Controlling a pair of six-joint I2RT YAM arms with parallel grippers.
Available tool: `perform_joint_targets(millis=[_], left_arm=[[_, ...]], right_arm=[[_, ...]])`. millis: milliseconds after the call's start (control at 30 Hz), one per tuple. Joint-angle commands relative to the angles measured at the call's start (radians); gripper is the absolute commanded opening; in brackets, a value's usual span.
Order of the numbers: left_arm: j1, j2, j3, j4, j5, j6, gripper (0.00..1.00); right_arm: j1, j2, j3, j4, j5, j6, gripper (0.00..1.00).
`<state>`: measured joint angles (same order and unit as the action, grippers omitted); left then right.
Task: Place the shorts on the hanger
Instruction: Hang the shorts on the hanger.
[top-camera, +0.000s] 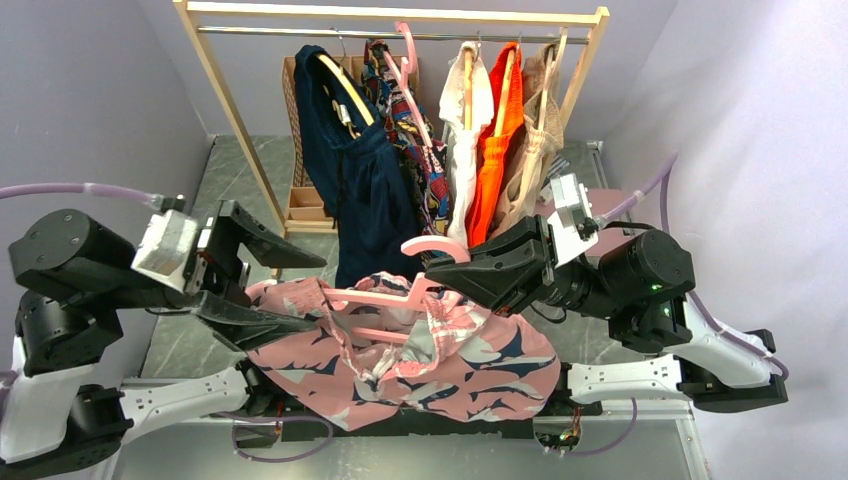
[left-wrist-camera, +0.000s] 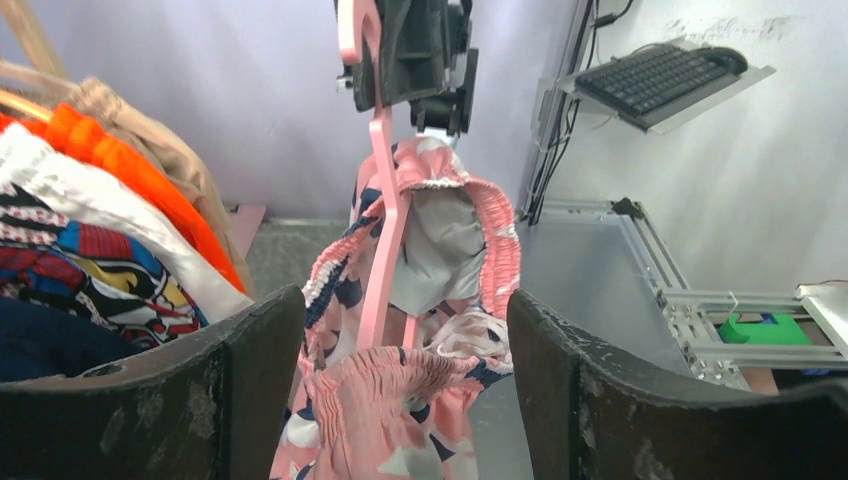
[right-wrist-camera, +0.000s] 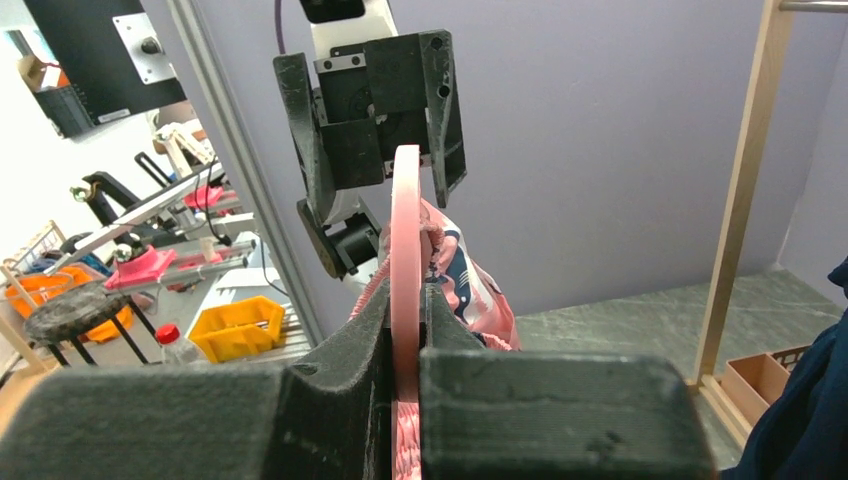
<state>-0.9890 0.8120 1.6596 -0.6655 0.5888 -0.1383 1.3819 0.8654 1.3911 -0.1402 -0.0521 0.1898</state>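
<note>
The pink shorts (top-camera: 430, 360) with navy and white print hang in a bunch between the arms. The pale-pink hanger (top-camera: 385, 295) lies across them with its hook (top-camera: 436, 246) toward the rack. My right gripper (top-camera: 445, 275) is shut on the hanger near the hook; in the right wrist view (right-wrist-camera: 406, 300) the hanger (right-wrist-camera: 405, 220) stands edge-on between its fingers. My left gripper (top-camera: 318, 292) is open at the shorts' left end. In the left wrist view its fingers (left-wrist-camera: 250, 370) stand wide on either side of the gathered waistband (left-wrist-camera: 400, 385). There the hanger (left-wrist-camera: 385, 230) passes down into the waist opening.
A wooden clothes rack (top-camera: 400, 15) stands at the back with a navy garment (top-camera: 360, 180), a multicolour one (top-camera: 415, 140), white, orange (top-camera: 495, 150) and beige ones, and a second pink hanger (top-camera: 405, 45). A wooden box (top-camera: 305, 200) sits under its left end. Purple walls close both sides.
</note>
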Motion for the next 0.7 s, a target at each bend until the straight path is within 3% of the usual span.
perform_joint_targets(millis=[0,267,467,533,667], left_arm=[[0.003,0.042,0.045,-0.119,-0.015,0.021,0.78],[0.003,0.039,0.192,-0.31,-0.128,0.008,0.79],[0.002,0.06,0.151,-0.413,-0.138,0.016,0.8],[0.003,0.078,0.138,-0.43,-0.125,0.024,0.89],[0.003,0.107,0.122,-0.429,-0.098,0.045,0.89]], right_arm=[[-0.002,-0.021,0.031,0.014,0.017,-0.02,0.0],[-0.002,-0.06,-0.001,0.014,0.03,-0.028,0.0],[-0.001,-0.046,0.004,0.002,0.029,-0.044,0.0],[-0.001,-0.04,0.01,-0.003,0.025,-0.045,0.0],[-0.001,-0.03,0.024,-0.018,0.019,-0.046,0.0]])
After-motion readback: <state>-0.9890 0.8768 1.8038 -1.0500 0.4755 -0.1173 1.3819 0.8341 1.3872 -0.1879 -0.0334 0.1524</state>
